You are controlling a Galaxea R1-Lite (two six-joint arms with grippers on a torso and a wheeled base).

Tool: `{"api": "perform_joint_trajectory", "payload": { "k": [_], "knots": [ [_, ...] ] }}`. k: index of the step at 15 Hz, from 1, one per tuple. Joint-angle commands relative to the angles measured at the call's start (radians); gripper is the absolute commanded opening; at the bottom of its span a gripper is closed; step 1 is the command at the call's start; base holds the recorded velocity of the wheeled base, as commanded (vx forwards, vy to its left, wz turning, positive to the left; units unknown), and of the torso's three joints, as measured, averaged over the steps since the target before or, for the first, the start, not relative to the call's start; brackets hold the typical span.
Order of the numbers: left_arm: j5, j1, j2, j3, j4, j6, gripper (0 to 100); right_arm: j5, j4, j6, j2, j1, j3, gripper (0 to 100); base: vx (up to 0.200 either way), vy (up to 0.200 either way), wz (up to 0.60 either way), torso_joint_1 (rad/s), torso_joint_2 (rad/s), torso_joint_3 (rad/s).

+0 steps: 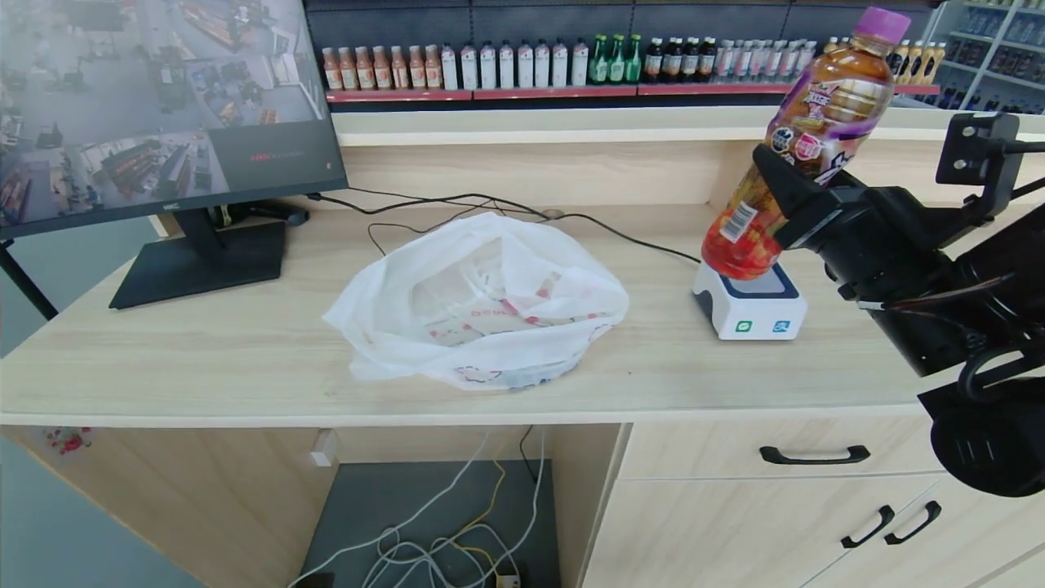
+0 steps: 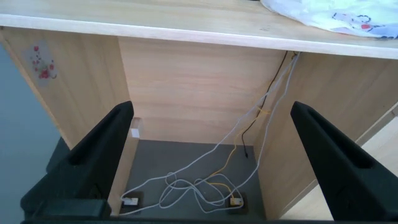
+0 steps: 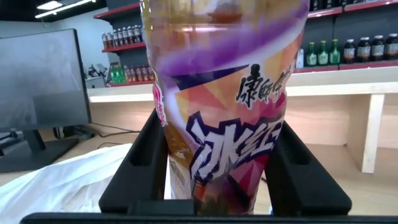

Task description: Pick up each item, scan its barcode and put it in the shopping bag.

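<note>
My right gripper (image 1: pixel 796 184) is shut on a tea bottle (image 1: pixel 804 139) with a purple cap and a purple and orange label. The bottle tilts, its base just above the white and blue barcode scanner (image 1: pixel 751 306) on the counter, barcode facing my head camera. Up close, the bottle (image 3: pixel 221 106) sits clamped between the black fingers (image 3: pixel 140 168). The white plastic shopping bag (image 1: pixel 482 306) lies open at the middle of the counter, left of the scanner. My left gripper (image 2: pixel 211 162) hangs open in front of the counter edge, with nothing between its fingers (image 2: pixel 99 146).
A black monitor (image 1: pixel 155 106) on its stand occupies the counter's back left, with black cables (image 1: pixel 490 208) running behind the bag. Drawers (image 1: pixel 812 453) sit under the counter at right, and loose wires (image 2: pixel 205 186) lie in the open bay beneath. A raised ledge (image 1: pixel 571 122) borders the back.
</note>
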Motion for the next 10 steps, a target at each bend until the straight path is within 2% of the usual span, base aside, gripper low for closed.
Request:
{"api": "perform_joint_trajectory", "payload": {
  "k": [1,6,10],
  "knots": [
    [0.0,0.0,0.0,0.0,0.0,0.0,100,0.002,-0.001,-0.002,0.004,0.004,0.0,0,0.0,0.2,0.0,0.007,0.01,0.002],
    [0.0,0.0,0.0,0.0,0.0,0.003,100,0.028,-0.001,-0.019,0.015,0.004,0.001,0,0.0,0.2,0.0,0.003,0.0,0.002],
    [0.0,0.0,0.0,0.0,0.0,0.001,100,0.029,-0.001,-0.019,0.024,0.005,0.0,0,0.0,0.0,0.0,0.0,0.0,0.0]
  ]
}}
